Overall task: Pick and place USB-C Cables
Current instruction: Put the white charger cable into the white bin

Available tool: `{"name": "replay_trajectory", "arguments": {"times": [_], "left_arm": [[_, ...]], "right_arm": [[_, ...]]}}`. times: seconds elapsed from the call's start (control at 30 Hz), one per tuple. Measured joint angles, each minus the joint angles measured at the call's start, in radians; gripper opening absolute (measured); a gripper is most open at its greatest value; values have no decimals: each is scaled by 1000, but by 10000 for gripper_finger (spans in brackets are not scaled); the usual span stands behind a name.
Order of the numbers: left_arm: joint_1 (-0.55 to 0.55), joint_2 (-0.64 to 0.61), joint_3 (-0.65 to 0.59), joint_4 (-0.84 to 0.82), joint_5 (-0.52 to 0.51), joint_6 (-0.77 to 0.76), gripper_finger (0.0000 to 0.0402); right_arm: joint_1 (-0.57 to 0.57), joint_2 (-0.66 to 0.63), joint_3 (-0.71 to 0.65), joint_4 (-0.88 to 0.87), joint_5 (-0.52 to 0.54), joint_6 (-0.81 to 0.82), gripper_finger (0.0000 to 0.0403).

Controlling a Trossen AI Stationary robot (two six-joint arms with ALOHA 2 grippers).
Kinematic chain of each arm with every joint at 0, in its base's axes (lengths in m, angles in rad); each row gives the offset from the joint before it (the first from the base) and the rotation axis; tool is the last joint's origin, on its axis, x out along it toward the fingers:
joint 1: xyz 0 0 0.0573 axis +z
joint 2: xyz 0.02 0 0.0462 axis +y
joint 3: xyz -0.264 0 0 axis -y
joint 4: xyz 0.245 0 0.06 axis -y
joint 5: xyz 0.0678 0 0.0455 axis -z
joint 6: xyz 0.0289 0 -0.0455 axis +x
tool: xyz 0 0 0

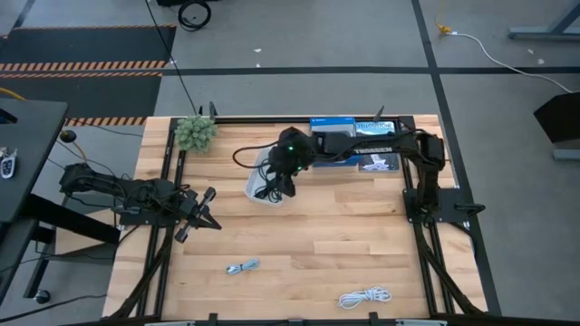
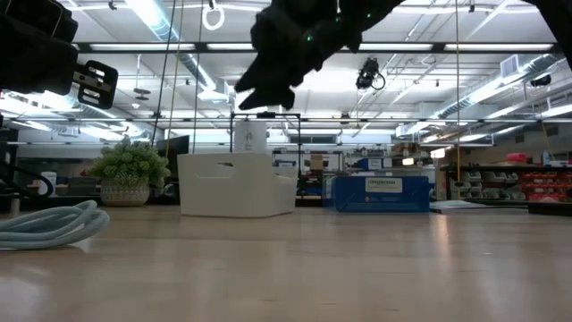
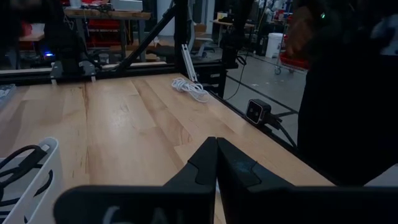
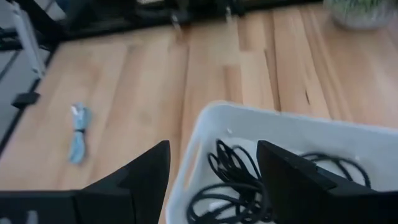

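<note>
From above, my right gripper (image 1: 283, 186) hangs over the white bin (image 1: 257, 184) near the middle of the table's far half, arm reaching in from the right side. Black cables (image 1: 269, 188) lie inside the bin beneath my fingers. The pale blue cable (image 1: 242, 267) lies on the bare wood toward the near edge, well apart from the bin, and the white cable (image 1: 365, 296) lies farther right, close to the near edge. My left gripper (image 1: 201, 215) waits at the table's left side, fingertips drawn together. A small potted plant (image 1: 195, 132) stands at the far left corner, and a blue box (image 1: 353, 145) sits at the far edge under my right arm.

At table height, my right gripper (image 2: 268, 85) hovers above the bin (image 2: 237, 183), clear of its rim, with nothing between its fingers. The pale blue cable (image 2: 49, 224) is coiled large at the left of this picture. The plant (image 2: 130, 170) stands beside the bin and the blue box (image 2: 380, 192) on its other side.

Through my left wrist, my fingers (image 3: 205, 165) meet with no gap and hold nothing. The white cable (image 3: 189, 88) rests near the table's edge, and a corner of the bin (image 3: 37, 177) shows black cable loops (image 3: 15, 168) inside.

Through my right wrist, my two fingers (image 4: 146, 171) stand wide apart and empty above the bin (image 4: 205, 134). Black cables (image 4: 239, 177) are tangled on its floor. The pale blue cable (image 4: 78, 134) lies on the wood outside it
</note>
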Motion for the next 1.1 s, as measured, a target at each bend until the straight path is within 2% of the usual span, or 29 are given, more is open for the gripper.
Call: {"name": "replay_trajectory", "arguments": {"times": [0.3, 0.43, 0.63, 0.73, 0.93, 1.1], "left_arm": [[0, 0, 0, 0, 0, 0, 11], [0, 0, 0, 0, 0, 0, 11], [0, 0, 0, 0, 0, 0, 11], [0, 0, 0, 0, 0, 0, 11], [0, 0, 0, 0, 0, 0, 11], [0, 0, 0, 0, 0, 0, 11]], "right_arm": [[48, -103, 0, 1, -1, -1, 247], [75, -161, 0, -11, -34, -4, 247], [115, -247, 0, -113, -54, -95, 247], [132, -283, 0, -181, -67, -153, 247], [178, -329, 0, -409, -203, -195, 247], [243, -338, 0, -651, -204, -211, 247]]}}
